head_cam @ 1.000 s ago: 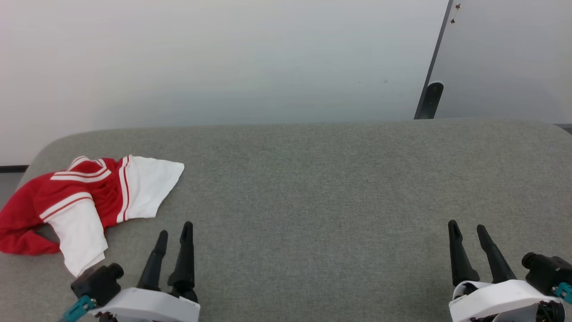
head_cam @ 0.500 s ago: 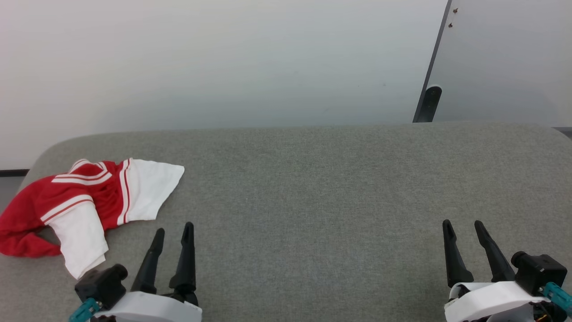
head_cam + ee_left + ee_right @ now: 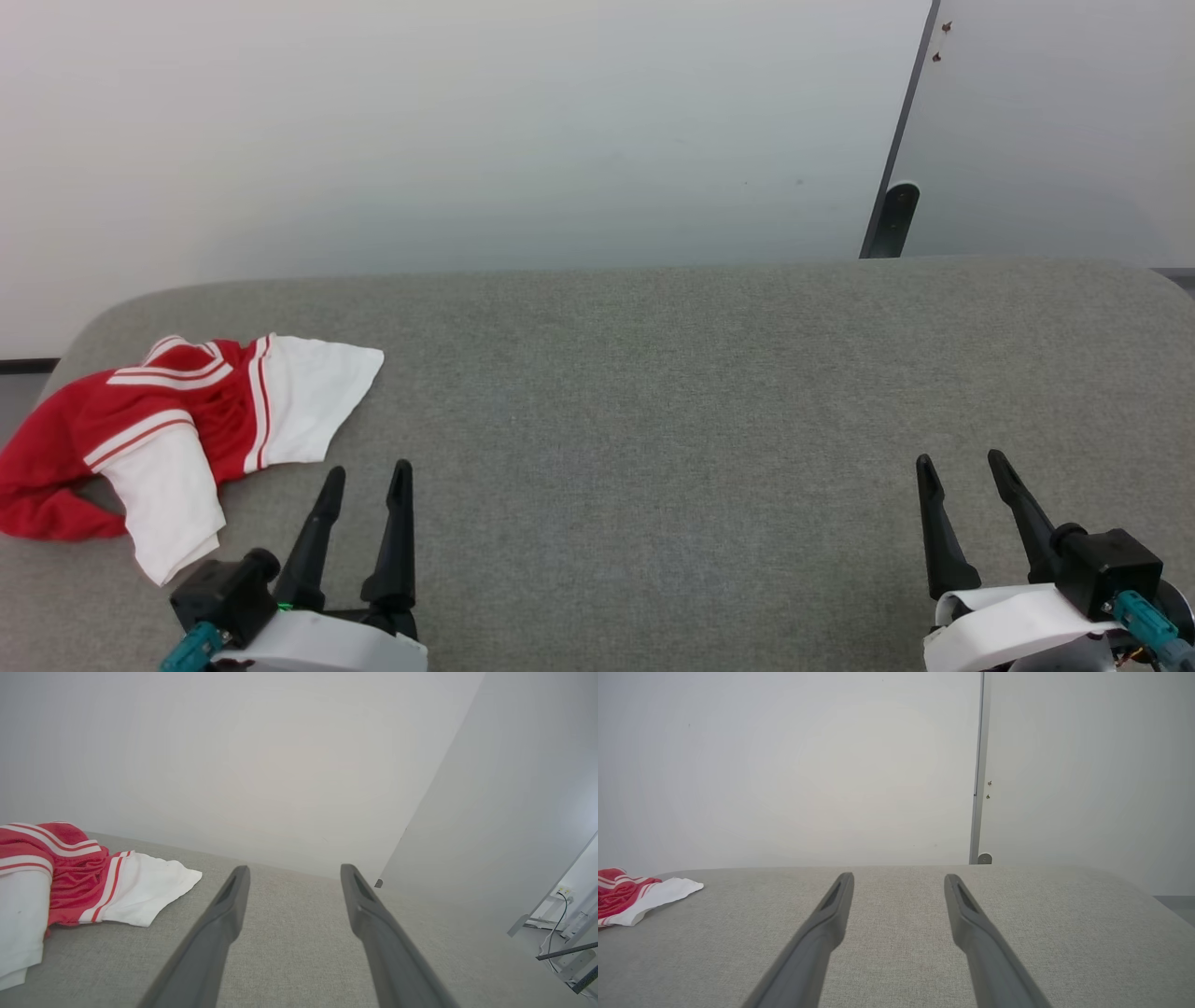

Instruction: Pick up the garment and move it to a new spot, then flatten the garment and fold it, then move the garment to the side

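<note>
The garment (image 3: 177,434), a red jersey shirt with white sleeves and white stripes, lies crumpled at the left end of the grey fabric table (image 3: 653,392). In the left wrist view the garment (image 3: 70,882) sits left of the fingers, and the right wrist view shows the garment (image 3: 635,893) far left. My left gripper (image 3: 369,471) is open near the front edge, just right of the shirt and not touching it. My right gripper (image 3: 962,459) is open at the lower right, with nothing between its fingers.
A pale wall rises behind the table. A dark vertical door edge (image 3: 901,159) with a round stop (image 3: 896,219) stands at the back right. The table's far corners are rounded. Cables and a frame (image 3: 567,947) show on the floor at the right in the left wrist view.
The head view has shifted slightly, so the table sits a bit lower in the picture. Both grippers stay open in about the same places, and the garment has not moved.
</note>
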Robot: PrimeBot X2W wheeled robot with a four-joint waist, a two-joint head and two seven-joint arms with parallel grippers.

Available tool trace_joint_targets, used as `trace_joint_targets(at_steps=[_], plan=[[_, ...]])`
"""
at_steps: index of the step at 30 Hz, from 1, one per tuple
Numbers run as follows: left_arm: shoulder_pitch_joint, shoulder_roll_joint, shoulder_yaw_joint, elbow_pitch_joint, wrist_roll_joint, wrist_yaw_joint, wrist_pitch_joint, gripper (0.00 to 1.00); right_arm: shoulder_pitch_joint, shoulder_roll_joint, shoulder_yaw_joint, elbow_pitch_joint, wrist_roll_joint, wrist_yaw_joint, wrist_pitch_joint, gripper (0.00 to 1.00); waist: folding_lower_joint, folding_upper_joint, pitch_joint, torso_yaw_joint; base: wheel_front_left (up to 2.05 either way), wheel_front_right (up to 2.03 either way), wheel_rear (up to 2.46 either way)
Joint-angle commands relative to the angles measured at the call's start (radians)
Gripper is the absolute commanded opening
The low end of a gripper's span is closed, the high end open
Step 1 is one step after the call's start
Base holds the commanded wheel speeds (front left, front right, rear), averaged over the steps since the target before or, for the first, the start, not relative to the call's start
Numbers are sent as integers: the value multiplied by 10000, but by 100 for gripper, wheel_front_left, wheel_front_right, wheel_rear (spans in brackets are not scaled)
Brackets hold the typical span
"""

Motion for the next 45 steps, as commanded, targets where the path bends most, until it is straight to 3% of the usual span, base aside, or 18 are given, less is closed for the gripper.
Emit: trace_joint_targets(at_steps=[1,23,32,45], plan=[[41,36,-24,-66,201,-40,-71,100,-184,-23,35,-80,-236,9,-84,100,0,0,-4,-4,0,0,0],[116,197,-146,-114,1442,-41,-479,100,-168,-24,167,-234,-1960,9,-487,100,0,0,-114,-42,0,0,0],[95,156,-59,-52,1458,-39,-484,100,-100,-23,164,-219,-1922,9,-494,100,0,0,-136,55,0,0,0],[104,130,631,231,1633,-40,-483,100,69,-17,549,-109,-1814,9,-474,100,0,0,-447,1352,0,0,0]])
